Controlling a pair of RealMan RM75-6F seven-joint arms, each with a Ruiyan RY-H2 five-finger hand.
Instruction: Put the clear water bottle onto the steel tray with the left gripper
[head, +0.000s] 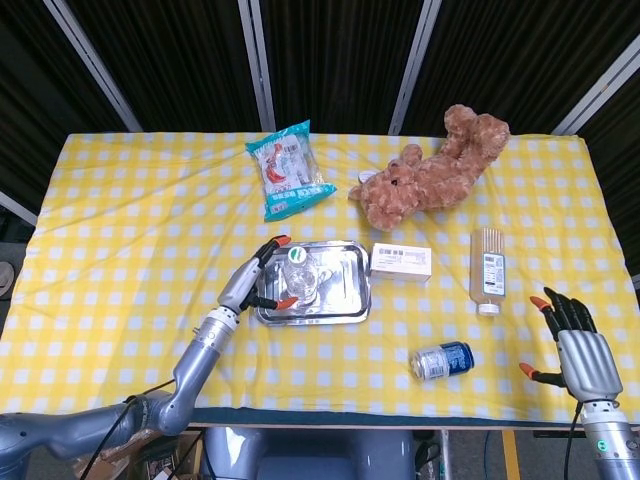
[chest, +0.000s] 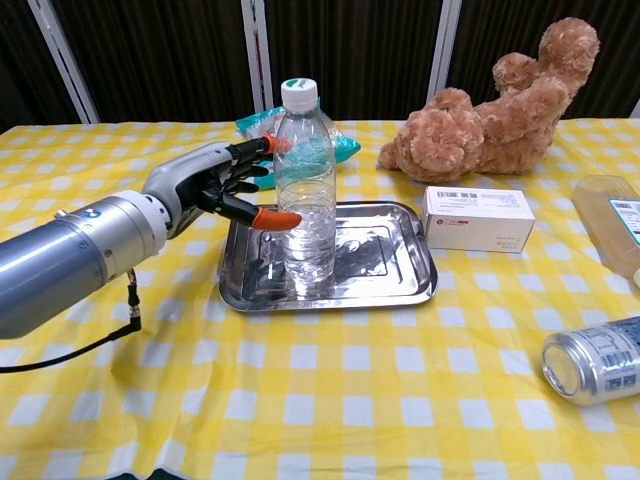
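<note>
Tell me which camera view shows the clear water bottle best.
The chest view. There the clear water bottle shows side-on, upright on the steel tray, cap to base, with the left robot hand open beside it. The head view looks down on it, so mostly its cap and shoulders show.

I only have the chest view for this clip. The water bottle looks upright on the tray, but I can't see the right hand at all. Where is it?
Observer: In the head view the right hand is near the table's front right corner, fingers spread, holding nothing.
Operator: And the thing cut off at my right edge?
Observer: A pale bottle lying flat, white cap toward the front, to the right of the white box.
Operator: Is the water bottle properly inside the rim?
Observer: From above, the clear water bottle stands in the left half of the steel tray. The left hand is at the tray's left edge with its fingers apart.
</note>
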